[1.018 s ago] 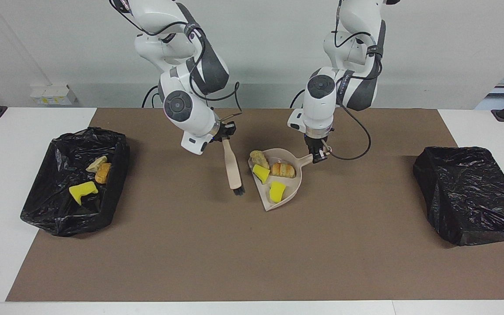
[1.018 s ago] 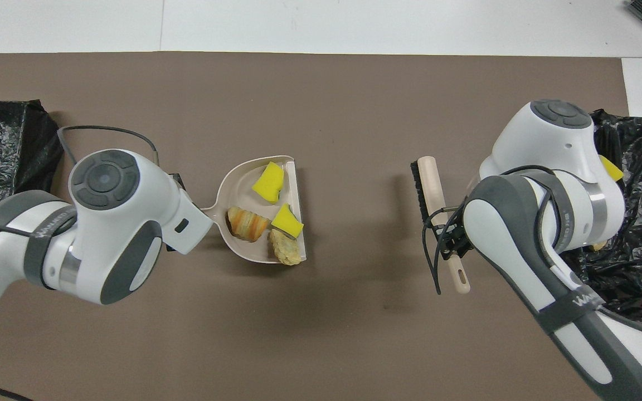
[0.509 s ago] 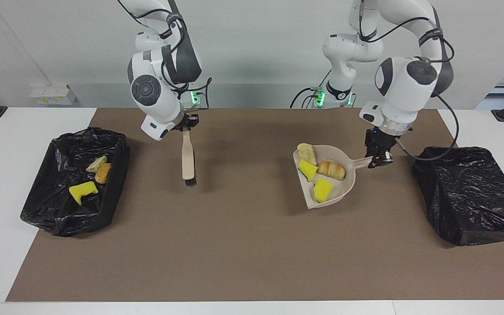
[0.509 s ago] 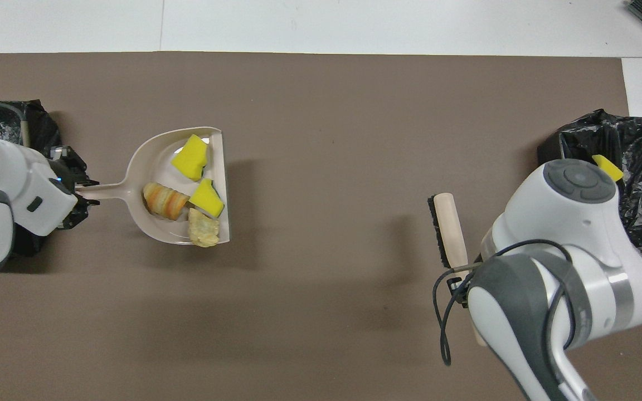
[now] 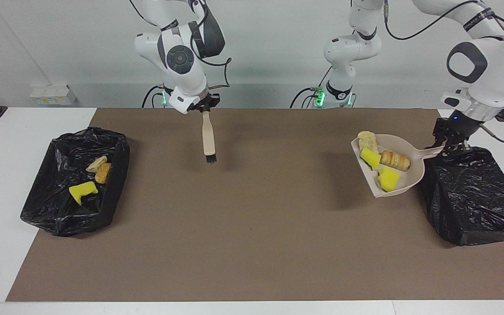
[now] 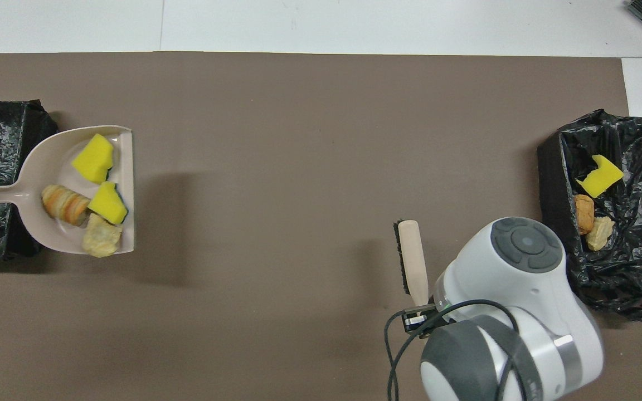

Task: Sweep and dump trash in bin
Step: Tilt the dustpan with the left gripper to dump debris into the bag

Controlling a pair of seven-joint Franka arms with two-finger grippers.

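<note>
My left gripper is shut on the handle of the beige dustpan, holding it in the air beside the black-bagged bin at the left arm's end, with the handle over that bin's edge. In the dustpan lie several bits of trash: two yellow sponge chunks, a croissant piece and a pale bread piece. My right gripper is shut on the brush, which hangs bristles down over the mat. In the overhead view the brush shows; the left gripper is out of view there.
A second black-bagged bin at the right arm's end holds a yellow sponge chunk and two brown bread bits. A brown mat covers the table between the bins.
The left gripper carried the loaded dustpan from the mat's middle to the bin at the left arm's end. The right gripper drew the brush back toward the robots.
</note>
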